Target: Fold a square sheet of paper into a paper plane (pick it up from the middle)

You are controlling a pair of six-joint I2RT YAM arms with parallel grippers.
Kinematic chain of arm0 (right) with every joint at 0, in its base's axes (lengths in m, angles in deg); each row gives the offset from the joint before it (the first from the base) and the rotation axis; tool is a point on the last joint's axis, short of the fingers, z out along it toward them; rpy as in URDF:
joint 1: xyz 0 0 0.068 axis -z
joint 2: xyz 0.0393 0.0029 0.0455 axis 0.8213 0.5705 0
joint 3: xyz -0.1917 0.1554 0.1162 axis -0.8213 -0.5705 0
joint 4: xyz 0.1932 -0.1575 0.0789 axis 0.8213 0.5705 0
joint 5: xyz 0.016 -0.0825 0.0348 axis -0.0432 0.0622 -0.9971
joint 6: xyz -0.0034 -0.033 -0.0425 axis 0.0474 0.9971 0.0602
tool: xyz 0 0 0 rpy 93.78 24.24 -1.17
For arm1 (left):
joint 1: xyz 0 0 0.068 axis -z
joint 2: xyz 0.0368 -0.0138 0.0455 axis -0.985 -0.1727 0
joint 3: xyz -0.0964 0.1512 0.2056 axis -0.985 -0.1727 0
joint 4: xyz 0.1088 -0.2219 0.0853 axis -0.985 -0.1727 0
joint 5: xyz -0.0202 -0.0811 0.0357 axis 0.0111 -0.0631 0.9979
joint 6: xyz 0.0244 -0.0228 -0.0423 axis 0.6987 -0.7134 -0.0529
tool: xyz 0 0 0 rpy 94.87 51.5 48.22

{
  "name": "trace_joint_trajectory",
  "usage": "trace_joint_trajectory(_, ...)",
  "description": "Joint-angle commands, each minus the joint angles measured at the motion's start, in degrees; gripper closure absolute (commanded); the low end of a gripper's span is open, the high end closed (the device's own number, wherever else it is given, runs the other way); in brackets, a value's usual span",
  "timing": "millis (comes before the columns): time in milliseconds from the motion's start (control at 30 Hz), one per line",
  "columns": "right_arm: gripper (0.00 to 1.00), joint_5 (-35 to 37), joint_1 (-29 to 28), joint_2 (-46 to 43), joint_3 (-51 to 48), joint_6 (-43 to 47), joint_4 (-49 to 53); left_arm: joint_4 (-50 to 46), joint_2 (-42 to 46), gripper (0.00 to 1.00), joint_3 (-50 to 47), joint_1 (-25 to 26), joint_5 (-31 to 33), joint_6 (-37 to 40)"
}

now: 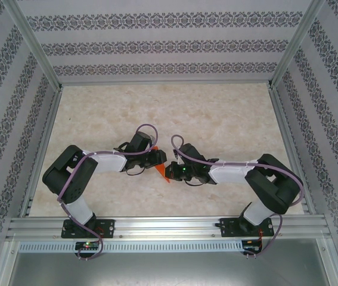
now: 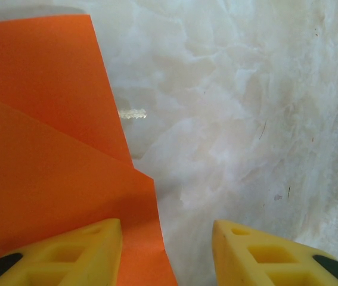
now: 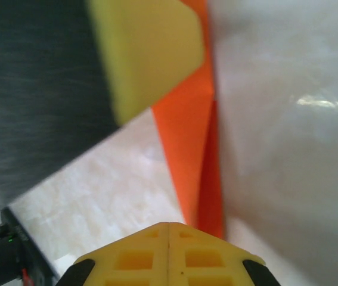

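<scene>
A folded orange sheet of paper (image 1: 163, 173) is lying near the middle of the marble worktop (image 1: 228, 113), closer to its near edge. The left gripper (image 2: 167, 232) is straddling the paper's edge, jaws apart. The right gripper (image 3: 169, 229) is pressed closed, its fingertips meeting the paper.

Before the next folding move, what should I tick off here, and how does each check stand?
1. Bright orange folded paper sheet lies between the two arms: ok.
2. Right gripper has its fingers shut: ok.
3. Right fingers actually pinch the paper: cannot tell.
4. Left gripper has its fingers open, with the paper's edge reaching into the gap: ok.
5. Crease visible along the paper in the right wrist view: ok.
6. Plane shape finished: cannot tell.
</scene>
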State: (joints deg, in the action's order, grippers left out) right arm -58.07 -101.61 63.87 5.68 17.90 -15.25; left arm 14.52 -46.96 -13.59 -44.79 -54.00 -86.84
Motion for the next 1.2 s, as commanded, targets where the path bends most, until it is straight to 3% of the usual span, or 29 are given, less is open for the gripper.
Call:
trace_joint_trajectory(0, 0.94, -3.2, -0.8, 0.4, 1.7, 1.1, -0.6, -3.5, -2.2, 0.55, 0.7, -0.3, 0.0, 1.7)
trace_joint_trajectory(200, 0.94, -1.5, -0.9, 5.1, 1.8, 1.1, 0.4, -3.6, -2.4, 0.55, 1.0, -0.4, -0.2, 1.7)
trace_joint_trajectory(400, 0.94, -4.0, -0.7, 8.5, -3.4, -1.7, -5.5, -3.6, -2.4, 0.55, 0.8, -0.3, -0.1, 1.8)
trace_joint_trajectory(800, 0.93, -0.4, -0.8, 0.5, -5.4, -1.1, 0.9, -4.1, -2.6, 0.55, 0.6, -0.4, 0.6, 2.0)
trace_joint_trajectory(1033, 0.93, 2.1, -1.2, 2.4, -6.1, -0.8, 4.3, -4.0, -3.1, 0.56, 1.0, -0.3, 0.1, 2.0)
trace_joint_trajectory(1167, 0.93, 4.2, -1.7, -2.3, -4.5, 0.0, 6.4, -4.2, -2.7, 0.55, 1.0, -0.3, -0.1, 2.1)
